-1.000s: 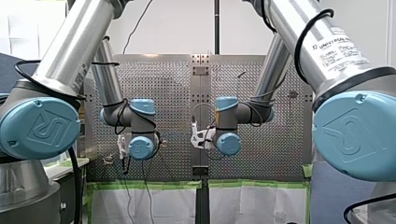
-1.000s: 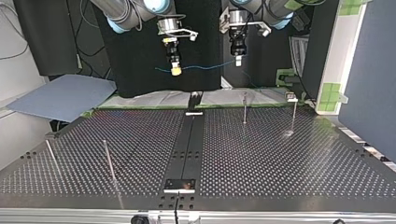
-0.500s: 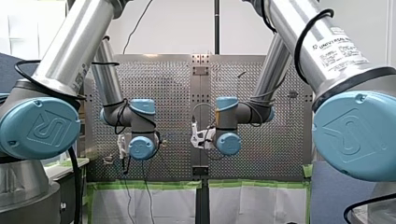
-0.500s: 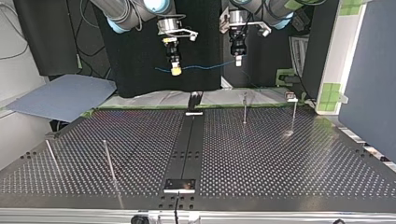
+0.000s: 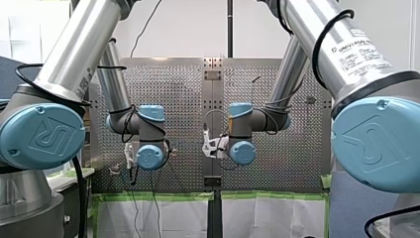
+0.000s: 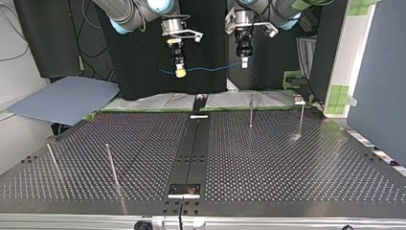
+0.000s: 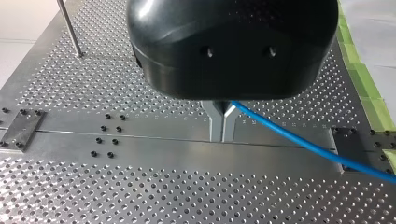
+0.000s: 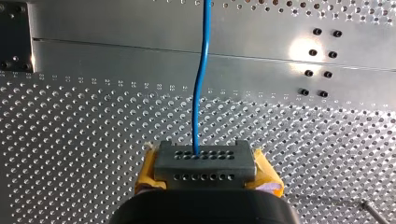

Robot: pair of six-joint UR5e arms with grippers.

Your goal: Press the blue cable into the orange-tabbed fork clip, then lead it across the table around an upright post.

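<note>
thin, smooth blue cable [image 6: 208, 68] spans the air between both claws, high over the perforated metal desk [image 6: 287, 167] near its arm-side edge. my left claw [image 7: 222, 136] pinches it with slim metal fingers [image 7: 215, 123]; my right claw [image 8: 205, 158] clamps it between yellow pads [image 8: 149, 170].

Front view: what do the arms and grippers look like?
Both silver tubular arms, my left arm and my right arm, have light-blue joint caps and black cables; the right carries a Universal Robots label; my left gripper is black with metal fingers; my right gripper has yellow pads.
</note>
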